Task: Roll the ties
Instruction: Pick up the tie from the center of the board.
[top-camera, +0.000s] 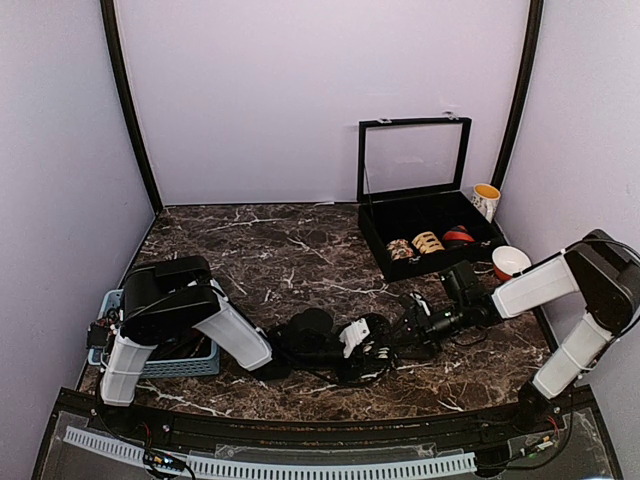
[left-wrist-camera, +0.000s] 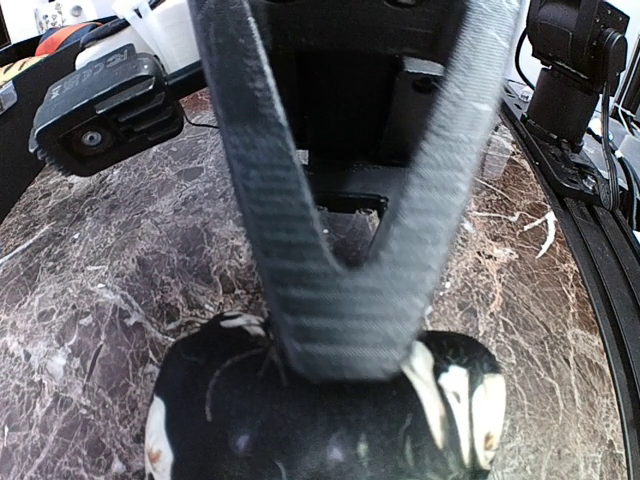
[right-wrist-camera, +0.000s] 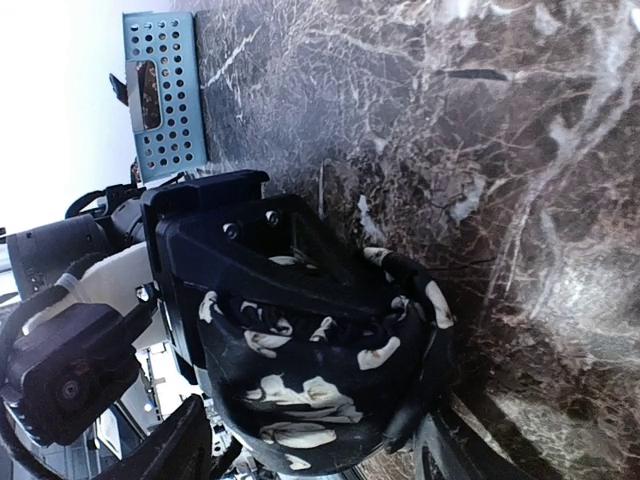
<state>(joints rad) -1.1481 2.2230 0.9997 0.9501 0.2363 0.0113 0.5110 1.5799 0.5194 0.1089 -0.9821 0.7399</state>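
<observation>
One tie (left-wrist-camera: 330, 425), black with white prints, is wound into a thick coil on the marble table between the two grippers (top-camera: 388, 348). My left gripper (left-wrist-camera: 340, 345) reaches in from the left (top-camera: 372, 345). Its grey fingers (left-wrist-camera: 250, 200) meet in a V and are shut on the coil's top edge. In the right wrist view the coil (right-wrist-camera: 320, 400) wraps around the left gripper's black tip (right-wrist-camera: 240, 270). My right gripper (right-wrist-camera: 310, 435) is open, with the coil between its two dark fingers (right-wrist-camera: 175, 445). A small gap shows on the left side. It comes from the right (top-camera: 418, 333).
A black glass-lidded case (top-camera: 385, 255) stands open at the back right, holding tan-patterned coils (top-camera: 415, 247) and a red coil (top-camera: 458, 237). A yellow-rimmed cup (top-camera: 486, 199) and a red-and-white bowl (top-camera: 510, 262) stand beside it. A blue slotted basket (top-camera: 195, 362) sits at the left edge (right-wrist-camera: 160, 90).
</observation>
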